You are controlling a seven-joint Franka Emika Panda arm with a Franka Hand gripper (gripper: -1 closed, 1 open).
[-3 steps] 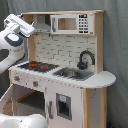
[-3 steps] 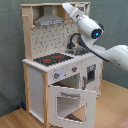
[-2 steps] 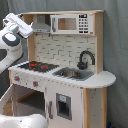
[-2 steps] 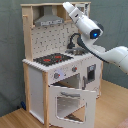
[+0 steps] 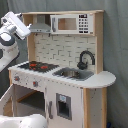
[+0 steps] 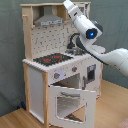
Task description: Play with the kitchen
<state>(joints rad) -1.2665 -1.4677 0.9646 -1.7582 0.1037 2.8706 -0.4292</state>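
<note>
the arm (image 6: 92, 32) reaches high toward the kitchen (image 5: 60, 75) near its hood (image 6: 49, 20), likely exploring; oven door (image 6: 70, 102) hangs open; the jaws are open.

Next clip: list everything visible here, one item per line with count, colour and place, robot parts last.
kitchen: 1, white and light wood, centre of both exterior views
range hood: 1, grey, top
microwave: 1, white, top shelf
faucet: 1, black, behind sink
sink: 1, grey, in counter
hob: 1, black with red rings, on counter
oven door: 1, white, windowed, hanging open
arm: 1, white, reaching up by the hood
</note>
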